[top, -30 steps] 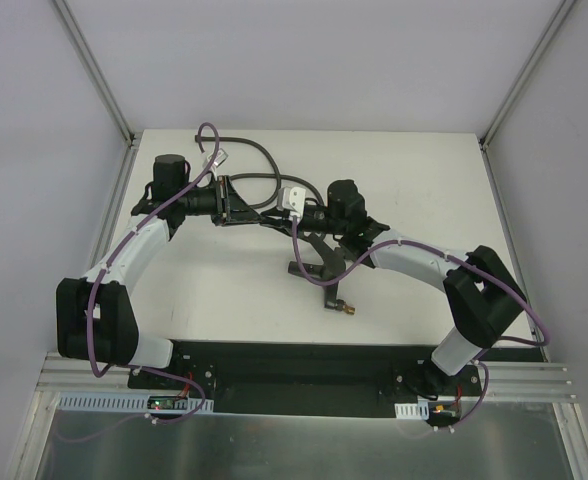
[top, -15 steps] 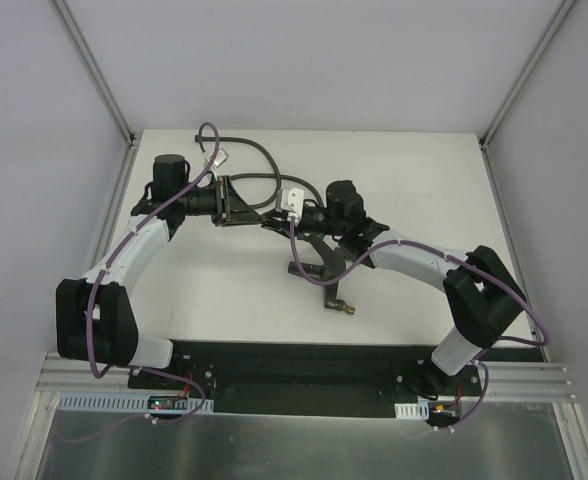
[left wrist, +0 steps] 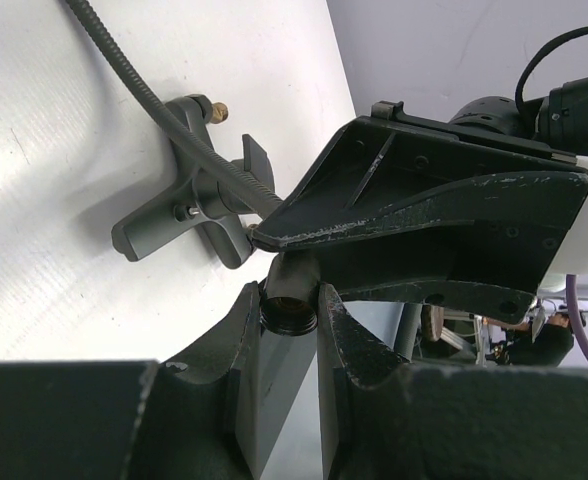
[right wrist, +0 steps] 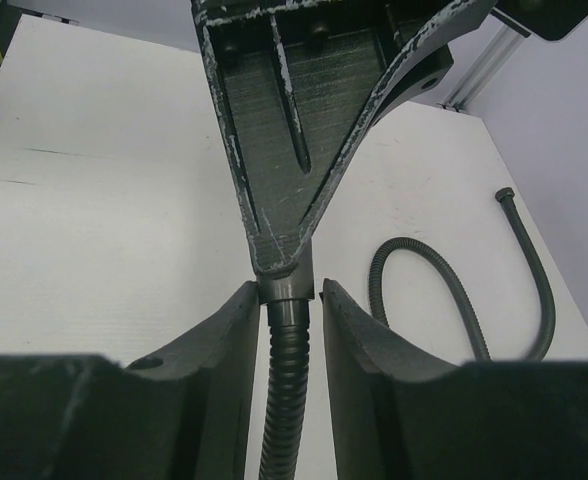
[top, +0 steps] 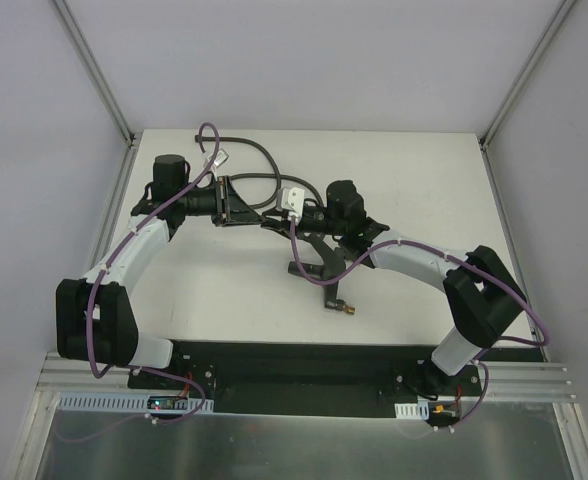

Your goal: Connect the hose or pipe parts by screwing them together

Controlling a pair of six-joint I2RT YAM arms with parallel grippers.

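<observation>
The dark grey ribbed hose (top: 264,160) loops across the back of the table. Its end nut (left wrist: 290,310) sits between the fingers of my left gripper (left wrist: 289,295), which is shut on it above the table (top: 254,212). My right gripper (right wrist: 287,290) faces it (top: 274,216). Its jaws are slightly apart around the hose (right wrist: 284,380) just behind the nut, with a thin gap on the right side. The forked fitting (top: 314,262) lies flat on the table below the grippers, one brass end (top: 347,309) pointing toward me; no gripper touches it (left wrist: 189,205).
The hose's free end (right wrist: 504,193) lies on the white table (top: 424,180) beyond a loop (right wrist: 424,290). Grey walls and aluminium posts (top: 94,70) close in the table at the back and sides. Purple cables (top: 206,135) run along both arms.
My right gripper's jaws have eased apart a little around the hose end. The left gripper keeps its hold, and both arms stay almost in place.
</observation>
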